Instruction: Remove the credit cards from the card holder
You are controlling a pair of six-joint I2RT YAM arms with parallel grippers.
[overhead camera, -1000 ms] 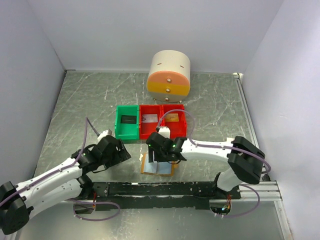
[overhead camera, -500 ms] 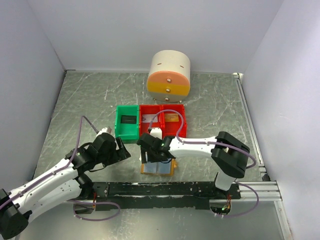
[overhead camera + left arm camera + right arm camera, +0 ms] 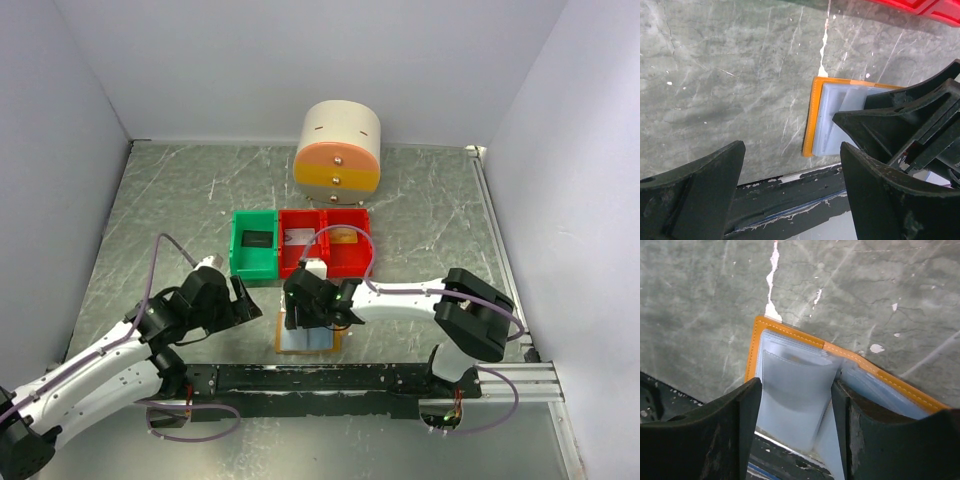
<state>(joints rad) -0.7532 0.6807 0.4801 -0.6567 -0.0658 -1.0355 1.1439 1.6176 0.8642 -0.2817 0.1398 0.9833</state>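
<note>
Top external view shows us the card holder (image 3: 310,342) lying open and flat on the table (image 3: 180,220), at its near edge just beyond the black rail (image 3: 380,378) and a little short of the bins. We see the right gripper (image 3: 303,318) directly over it. The right wrist view places its fingers (image 3: 730,425) parted to a middling width, one on each side of a pale blue pocket (image 3: 795,390) inside the orange rim. Whether the pads touch that pocket we cannot tell. The left gripper (image 3: 243,298) hangs just left of the holder with its jaws spread wide and empty, and its wrist view looks between them to bare table and the holder's left edge. Behind, we find the red bin (image 3: 350,265) holding the grey-silver card (image 3: 297,236) in its left compartment and the gold-orange card (image 3: 344,236) in its right one. The green bin (image 3: 250,270) touching its left side holds a dark flat piece (image 3: 258,238). A round drawer unit (image 3: 338,150) stands farther back.
</note>
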